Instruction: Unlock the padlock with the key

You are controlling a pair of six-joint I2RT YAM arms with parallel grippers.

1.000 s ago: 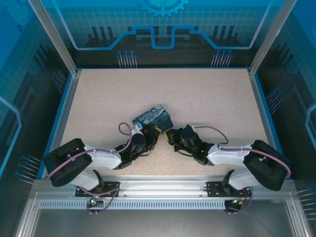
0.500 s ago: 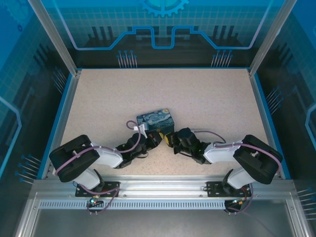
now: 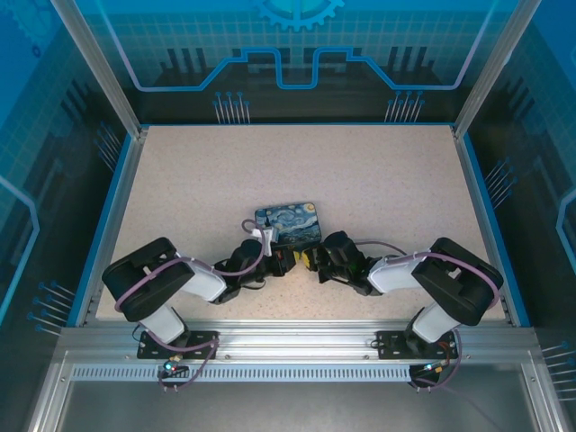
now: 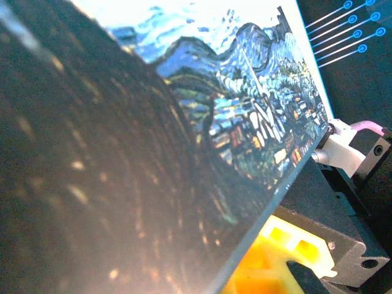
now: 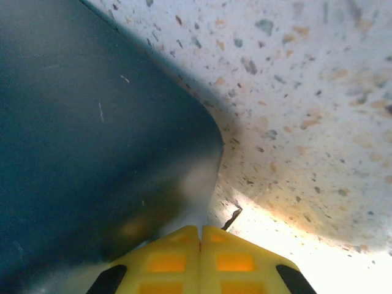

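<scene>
From above, the left claw [image 3: 277, 261] and right claw [image 3: 310, 261], both pinched shut, meet at the painted box [image 3: 290, 223]. The right wrist view adds what looks like the key [image 5: 231, 217], thin and dark, by the claw's tips; the padlock is too small to find. The box sits straighter than 1 second ago.

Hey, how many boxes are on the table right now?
1: the dark-blue rectangular Starry Night print box, near the middle of the speckled beige table, just beyond the left arm and right arm. The arms could hide something smaller.
</scene>
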